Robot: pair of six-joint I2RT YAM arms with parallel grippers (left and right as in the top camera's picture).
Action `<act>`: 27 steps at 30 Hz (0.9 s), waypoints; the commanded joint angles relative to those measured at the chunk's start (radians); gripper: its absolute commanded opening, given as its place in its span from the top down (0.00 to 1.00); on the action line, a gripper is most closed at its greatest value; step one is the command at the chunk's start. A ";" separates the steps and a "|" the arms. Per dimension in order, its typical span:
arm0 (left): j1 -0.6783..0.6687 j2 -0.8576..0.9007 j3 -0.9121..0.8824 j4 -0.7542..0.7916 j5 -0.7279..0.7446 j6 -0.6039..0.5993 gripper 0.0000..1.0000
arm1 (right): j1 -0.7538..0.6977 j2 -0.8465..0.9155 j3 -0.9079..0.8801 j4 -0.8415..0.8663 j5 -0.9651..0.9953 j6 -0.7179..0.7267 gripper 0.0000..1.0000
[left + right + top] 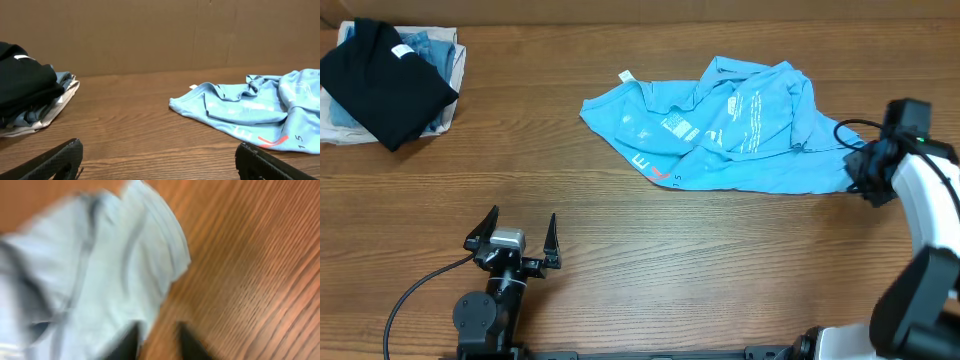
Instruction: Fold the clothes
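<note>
The t-shirt point(720, 130) lies crumpled on the wood-grain bench point(620, 260), a soft sky-blue knit that is bunched and creased at its right half and flatter toward the left. A small white tag point(626, 76) sticks up at its far left corner. Lines of white print run across the folds, too small to read. Near its front hem is a red-orange stroke point(660, 173). In the left wrist view two small dark figures beside it look like a 1 and a 5.

Well to the left of the t-shirt, at the bench's far corner, a black shirt point(385, 75) sits folded square with a small white label on top. It lies askew over a pile point(438, 50) of denim-blue and white cloth.

The right gripper point(858, 168) is at the t-shirt's right end, touching or just off the hem. Its own camera is blurred, but the two dark fingers point(131, 341) stand apart with bare wood between them and the rolled hem just beside the left one, so it looks released, with no cloth between the fingers.

The left gripper point(522, 215) hangs in front of the t-shirt and to its left, well apart from it. Its thin black fingers are spread wide and it grasps nothing.
</note>
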 commanded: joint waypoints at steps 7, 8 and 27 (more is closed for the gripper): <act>-0.006 -0.010 -0.004 -0.002 -0.006 0.019 0.00 | -0.001 0.140 0.020 0.042 0.005 -0.041 0.39; -0.006 -0.010 -0.004 -0.002 -0.006 0.019 0.00 | -0.001 0.162 0.020 0.045 0.005 -0.040 0.40; -0.006 -0.010 -0.004 -0.002 -0.006 0.019 0.00 | -0.002 0.285 0.006 0.122 0.008 -0.049 0.51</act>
